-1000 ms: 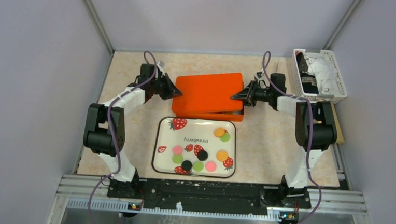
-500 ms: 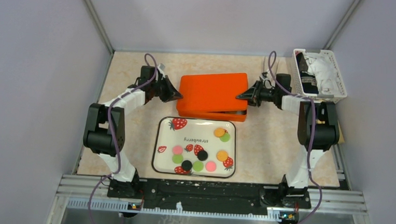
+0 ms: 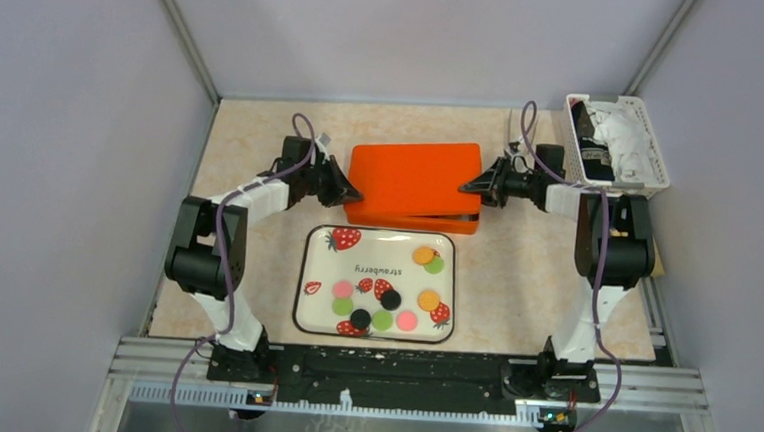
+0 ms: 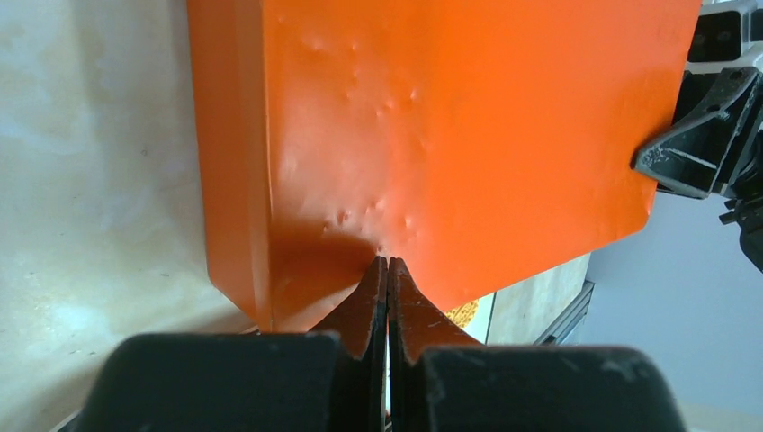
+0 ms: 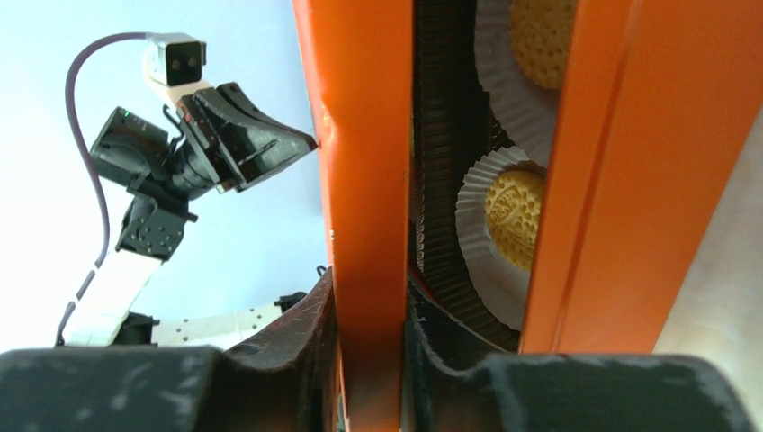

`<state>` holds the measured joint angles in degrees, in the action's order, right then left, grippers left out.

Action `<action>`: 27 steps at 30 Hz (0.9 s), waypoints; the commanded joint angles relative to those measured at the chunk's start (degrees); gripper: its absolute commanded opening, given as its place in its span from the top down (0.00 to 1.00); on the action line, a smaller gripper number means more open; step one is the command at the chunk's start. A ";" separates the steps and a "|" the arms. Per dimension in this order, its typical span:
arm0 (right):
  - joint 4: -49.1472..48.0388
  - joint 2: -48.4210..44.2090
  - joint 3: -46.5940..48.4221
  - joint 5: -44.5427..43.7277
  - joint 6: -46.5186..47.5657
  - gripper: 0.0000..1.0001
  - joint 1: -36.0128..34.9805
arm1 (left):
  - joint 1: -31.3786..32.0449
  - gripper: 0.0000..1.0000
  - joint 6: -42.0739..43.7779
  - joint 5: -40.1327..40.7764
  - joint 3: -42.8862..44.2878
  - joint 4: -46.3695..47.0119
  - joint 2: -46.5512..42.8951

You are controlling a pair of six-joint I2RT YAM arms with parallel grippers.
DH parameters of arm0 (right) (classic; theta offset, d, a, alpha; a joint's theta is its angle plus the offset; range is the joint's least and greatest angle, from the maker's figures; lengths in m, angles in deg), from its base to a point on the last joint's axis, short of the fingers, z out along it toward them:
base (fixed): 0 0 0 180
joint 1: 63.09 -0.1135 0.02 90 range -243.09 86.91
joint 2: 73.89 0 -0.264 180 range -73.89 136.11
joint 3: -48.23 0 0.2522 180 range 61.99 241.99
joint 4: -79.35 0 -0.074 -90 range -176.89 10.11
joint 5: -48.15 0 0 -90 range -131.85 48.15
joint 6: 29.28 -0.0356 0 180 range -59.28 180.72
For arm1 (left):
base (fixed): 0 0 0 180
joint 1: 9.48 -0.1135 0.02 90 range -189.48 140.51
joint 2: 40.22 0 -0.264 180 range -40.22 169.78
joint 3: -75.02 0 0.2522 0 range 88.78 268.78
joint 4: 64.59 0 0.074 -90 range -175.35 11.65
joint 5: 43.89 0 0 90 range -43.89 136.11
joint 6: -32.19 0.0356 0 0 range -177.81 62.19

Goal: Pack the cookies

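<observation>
right tool [image 5: 369,301] clamps orange lid [image 3: 415,176] (left tool [image 4: 388,268] closed, empty); cookies [image 3: 391,300] side by side.

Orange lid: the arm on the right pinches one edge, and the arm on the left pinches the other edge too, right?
Not quite. The right gripper does pinch the orange lid by its edge, but the left gripper is shut, its tips together and only pressed against the lid, as the left wrist view shows.
</observation>
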<state>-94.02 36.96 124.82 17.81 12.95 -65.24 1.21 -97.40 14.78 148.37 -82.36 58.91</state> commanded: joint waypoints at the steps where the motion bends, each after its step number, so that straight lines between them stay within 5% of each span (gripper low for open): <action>1: 0.38 -0.74 1.43 -6.88 1.88 0.74 1.97 | 1.51 1.00 -1.12 -1.32 -1.80 3.56 1.75; 10: 2.56 -3.12 0.54 -8.81 1.88 0.53 4.73 | 3.92 1.00 -2.26 -2.04 -2.54 7.69 5.39; 19: 20.87 -9.30 4.94 -21.99 11.10 0.52 5.76 | 4.59 1.00 -2.66 -2.50 -2.43 9.64 7.95; 27: 27.42 -13.68 6.12 -32.69 14.14 0.52 5.80 | 4.92 1.00 -2.63 -2.90 -1.85 10.33 10.14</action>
<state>-71.27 27.10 128.14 -7.17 23.94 -60.17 5.45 -101.97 8.66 147.57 -67.96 65.49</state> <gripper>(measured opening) 0.479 0.005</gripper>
